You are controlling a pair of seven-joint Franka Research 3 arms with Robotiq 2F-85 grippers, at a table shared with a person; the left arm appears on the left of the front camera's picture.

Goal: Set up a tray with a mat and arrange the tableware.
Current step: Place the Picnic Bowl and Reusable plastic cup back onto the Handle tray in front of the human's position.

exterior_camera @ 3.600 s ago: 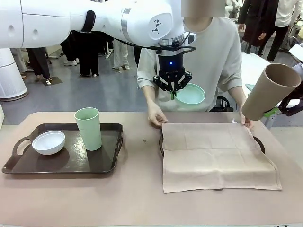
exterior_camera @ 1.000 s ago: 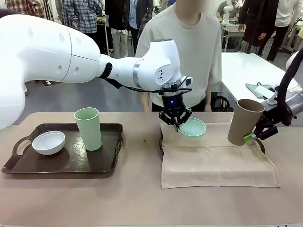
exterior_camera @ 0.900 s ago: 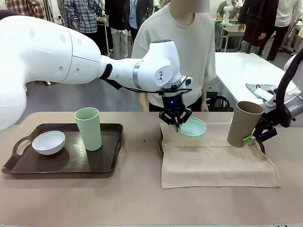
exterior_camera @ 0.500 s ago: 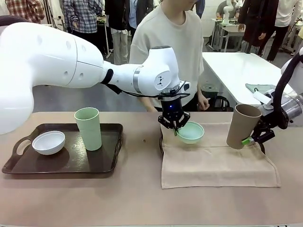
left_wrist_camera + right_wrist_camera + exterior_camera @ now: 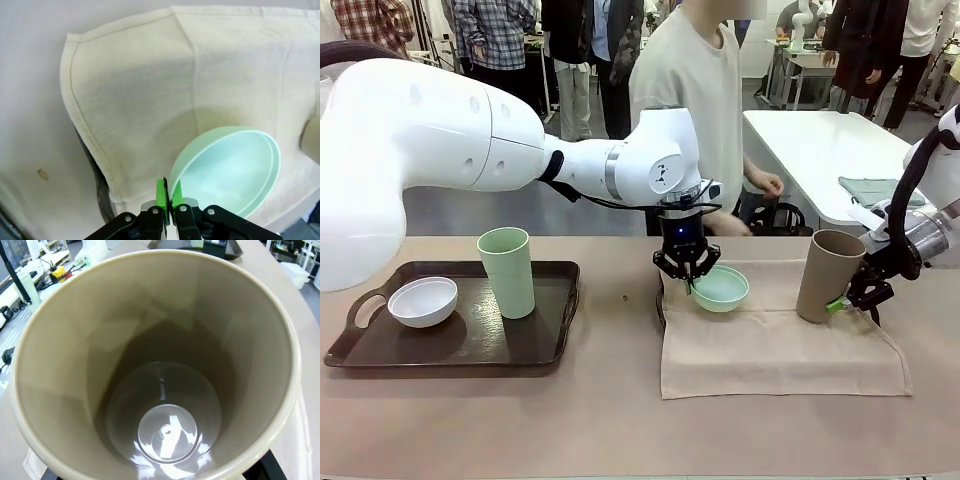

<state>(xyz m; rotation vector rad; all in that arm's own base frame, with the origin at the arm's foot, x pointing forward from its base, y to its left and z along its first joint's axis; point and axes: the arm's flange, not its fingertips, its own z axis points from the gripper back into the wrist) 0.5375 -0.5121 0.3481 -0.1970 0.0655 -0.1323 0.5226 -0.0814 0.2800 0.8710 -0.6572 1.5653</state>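
The left gripper (image 5: pixel 688 283) pinches the left rim of the tilted mint green bowl (image 5: pixel 722 288) at the mat's (image 5: pixel 780 350) far left. The right gripper (image 5: pixel 850 298) grips the brown cup's (image 5: pixel 825 275) lower right side at the mat's far right.

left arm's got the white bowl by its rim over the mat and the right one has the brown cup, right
Wrong colour: the left jaws pinch the mint green bowl by its rim, as the left wrist view shows. The brown cup part holds.
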